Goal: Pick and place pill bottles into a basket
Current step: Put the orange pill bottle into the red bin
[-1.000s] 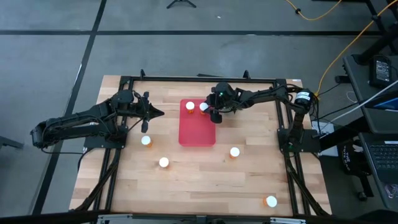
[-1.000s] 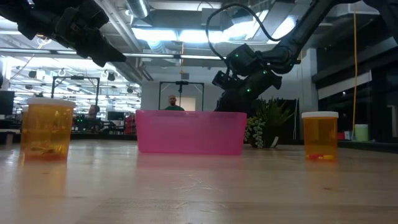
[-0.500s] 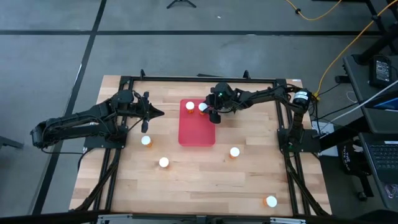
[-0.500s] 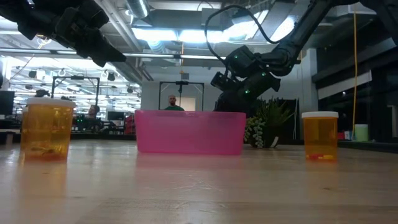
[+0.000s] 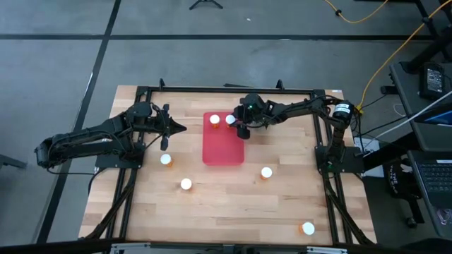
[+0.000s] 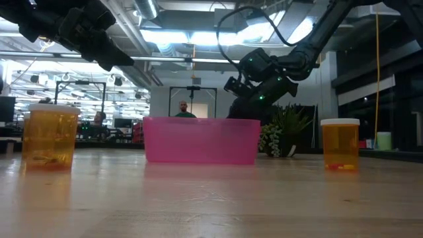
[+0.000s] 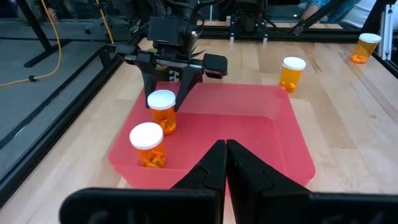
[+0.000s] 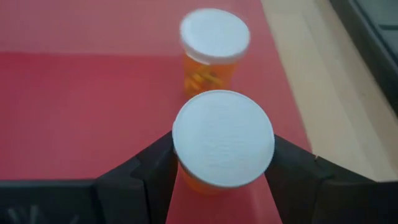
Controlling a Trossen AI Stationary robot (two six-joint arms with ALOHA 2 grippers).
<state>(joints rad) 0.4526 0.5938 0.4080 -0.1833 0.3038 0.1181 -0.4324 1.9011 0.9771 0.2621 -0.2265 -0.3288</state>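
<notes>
- Wooden planks are forming the desk (image 5: 219, 204), which is sitting inside a black frame on a grey floor, with a yellow cable running past its far right corner.
- Ceiling lights and shelving are showing in the room behind in the low view, where a person (image 6: 183, 110) is standing in a doorway and a small green plant (image 6: 283, 137) is sitting behind the basket.
- The red basket (image 5: 224, 152) is lying near the middle of the desk, toward its far edge.
- One pill bottle (image 5: 215, 121) is standing upright inside the basket, at its far left corner.
- The right gripper (image 5: 241, 125) is hanging over the far right corner of the basket, its jaws open around a second pill bottle (image 5: 230, 121) just under the white cap.
- In the right wrist view that bottle (image 8: 222, 147) is filling the gap between the two fingers (image 8: 140, 177), with the red floor of the basket below it and the other bottle (image 8: 214, 46) just beyond.
- The left gripper (image 5: 179, 128) is waiting left of the basket, apart from it, jaws pressed together.
- Four more pill bottles are standing on the bare desk: one (image 5: 166, 160) near the basket's near left corner, one (image 5: 186, 185) nearer the front, one (image 5: 266, 173) to the right of the basket's near end, and one (image 5: 308, 228) well apart by the front right corner.
</notes>
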